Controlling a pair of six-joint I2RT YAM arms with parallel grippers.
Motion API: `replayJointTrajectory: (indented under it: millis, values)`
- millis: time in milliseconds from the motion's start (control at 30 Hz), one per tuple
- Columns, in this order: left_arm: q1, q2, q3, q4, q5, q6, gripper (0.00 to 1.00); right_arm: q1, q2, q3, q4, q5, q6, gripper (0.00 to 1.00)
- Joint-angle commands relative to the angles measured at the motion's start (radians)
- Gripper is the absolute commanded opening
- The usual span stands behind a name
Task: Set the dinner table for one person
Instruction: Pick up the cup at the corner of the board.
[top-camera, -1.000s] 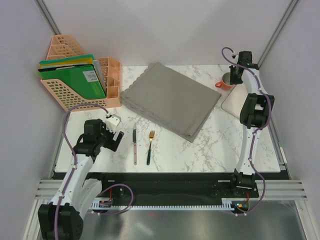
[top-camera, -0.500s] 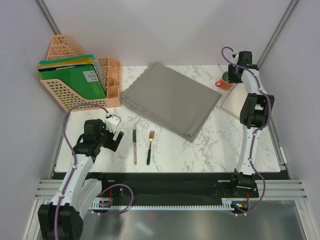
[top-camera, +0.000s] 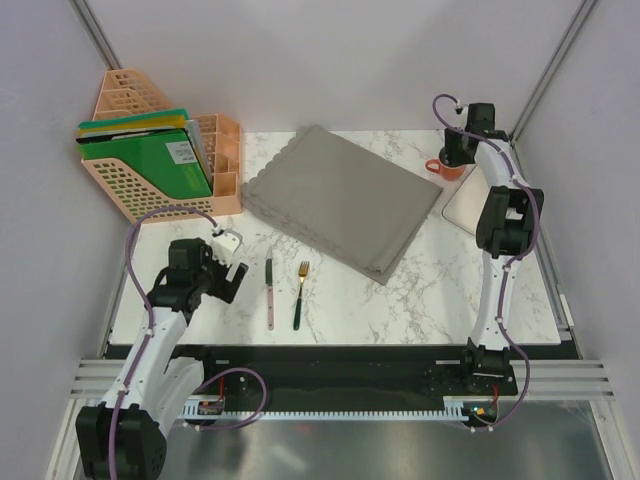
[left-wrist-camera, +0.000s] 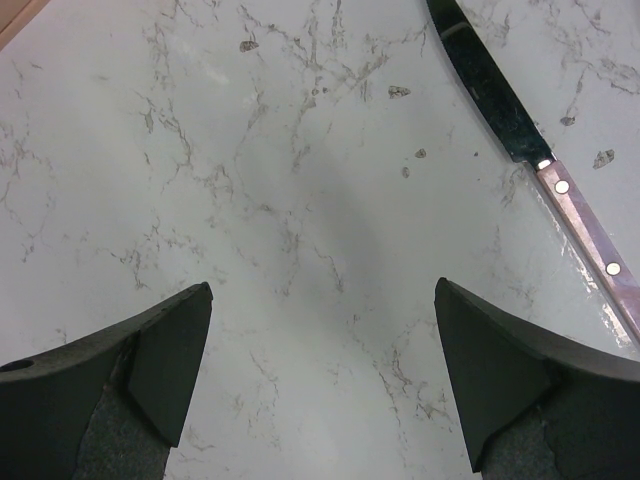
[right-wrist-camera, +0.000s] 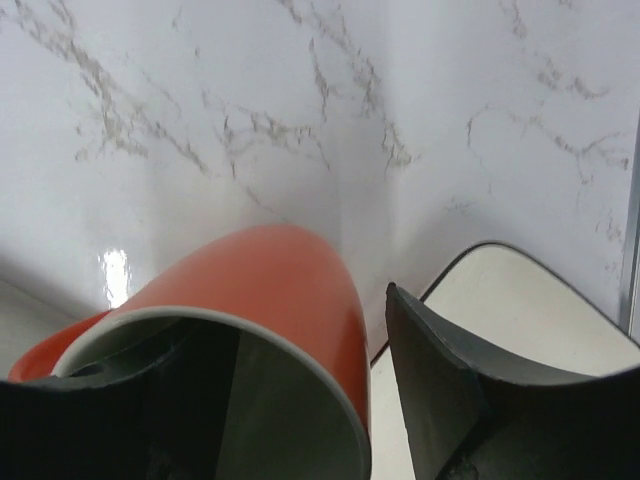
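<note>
white marble-patterned rectangular tabletop with grey veins, the dinner table (top-camera: 430, 290), fills the cell between pale grey walls, directly ahead of both arm bases.

on it:
- grey scallop-edged fabric placemat (top-camera: 340, 200), lying skewed at centre-rear
- peach perforated plastic file rack (top-camera: 160, 185) with green folders, rear left
- dark-bladed knife with pinkish riveted handle (top-camera: 270, 292) and gold-tined, dark-handled fork (top-camera: 300, 295), side by side, near left
- glossy orange ceramic mug (right-wrist-camera: 280, 280), rear right, just beside a white rounded-corner plate (right-wrist-camera: 510, 300)

left gripper (left-wrist-camera: 322, 290): jaws wide, nothing between them, over bare marble beside the knife.

right gripper (top-camera: 453, 152): jaws parted astride the mug wall, one finger inside, the outer one standing clear of the glaze. no pinch.

handling judgement: the table is heavy, rigid and fixed. there is no hold to take on it; it is the bearing surface. the polished top looks slick, so cutlery may skate when nudged. best picked up by the handles.
</note>
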Motion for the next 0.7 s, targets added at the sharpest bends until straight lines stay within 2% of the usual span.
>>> replayJointTrajectory:
  millis: [0, 100, 267, 400, 667]
  values:
    - [0.002, 0.005, -0.005, 0.032, 0.01, 0.023, 1.0, 0.013, -0.146, -0.094, 0.097, 0.009, -0.015, 0.67]
    - [0.004, 0.008, -0.004, 0.03, 0.01, 0.023, 1.0, 0.018, -0.22, -0.157, 0.157, 0.012, -0.016, 0.67]
    - [0.002, 0.001, -0.005, 0.03, 0.007, 0.023, 1.0, 0.029, -0.211, -0.093, 0.133, 0.032, -0.032, 0.67]
    - [0.002, 0.001, -0.005, 0.029, 0.004, 0.023, 1.0, 0.027, -0.179, -0.059, 0.119, 0.049, -0.029, 0.48]
    - [0.002, 0.001, -0.004, 0.024, 0.001, 0.025, 1.0, 0.029, -0.164, -0.079, 0.128, 0.041, -0.02, 0.5]
